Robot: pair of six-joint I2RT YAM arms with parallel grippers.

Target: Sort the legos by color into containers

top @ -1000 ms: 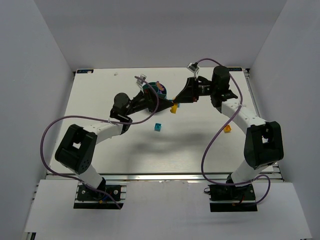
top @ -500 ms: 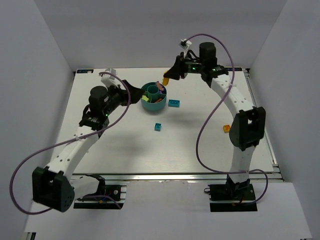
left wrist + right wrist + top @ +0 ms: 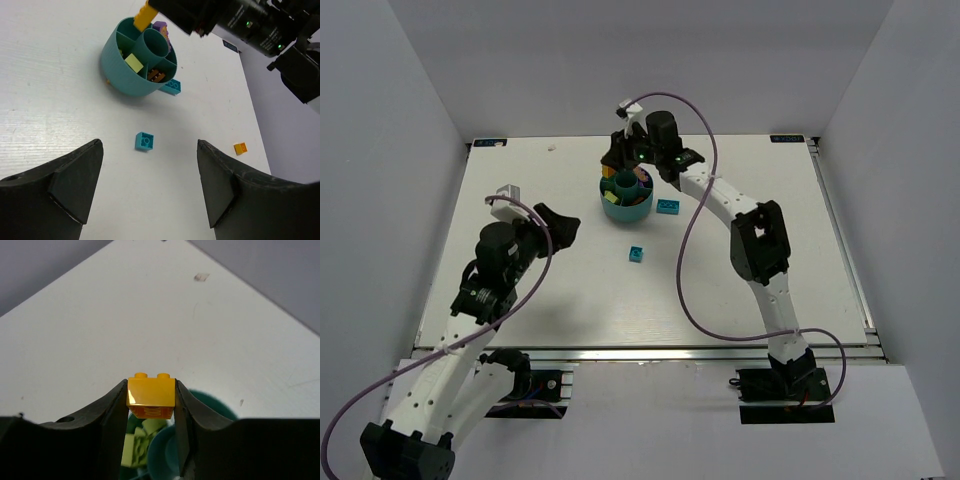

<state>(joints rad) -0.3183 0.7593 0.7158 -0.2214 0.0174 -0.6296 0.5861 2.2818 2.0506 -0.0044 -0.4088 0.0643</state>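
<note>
The round teal divided bowl [image 3: 620, 210] stands at the back middle of the table. It also shows in the left wrist view [image 3: 114, 60]. My right gripper [image 3: 614, 166] is shut on a yellow-orange brick [image 3: 151, 396] and holds it above the bowl's far-left rim [image 3: 216, 405], over lime bricks [image 3: 142, 442]. The held brick also shows in the left wrist view [image 3: 144, 15]. My left gripper [image 3: 556, 222] is open and empty, left of the bowl and above the table [image 3: 150, 185]. The bowl holds lime [image 3: 133, 63], orange [image 3: 156, 76] and purple [image 3: 161, 27] bricks.
A small teal brick [image 3: 636, 254] lies in front of the bowl [image 3: 144, 141]. A flat teal brick [image 3: 668, 206] lies against the bowl's right side [image 3: 172, 86]. A small orange brick [image 3: 240, 148] lies further right. White walls enclose the table.
My right arm has swung left with the yellow-orange brick, from right of the bowl to above its far-left side. My left arm has drawn back from the bowl toward the near left.
</note>
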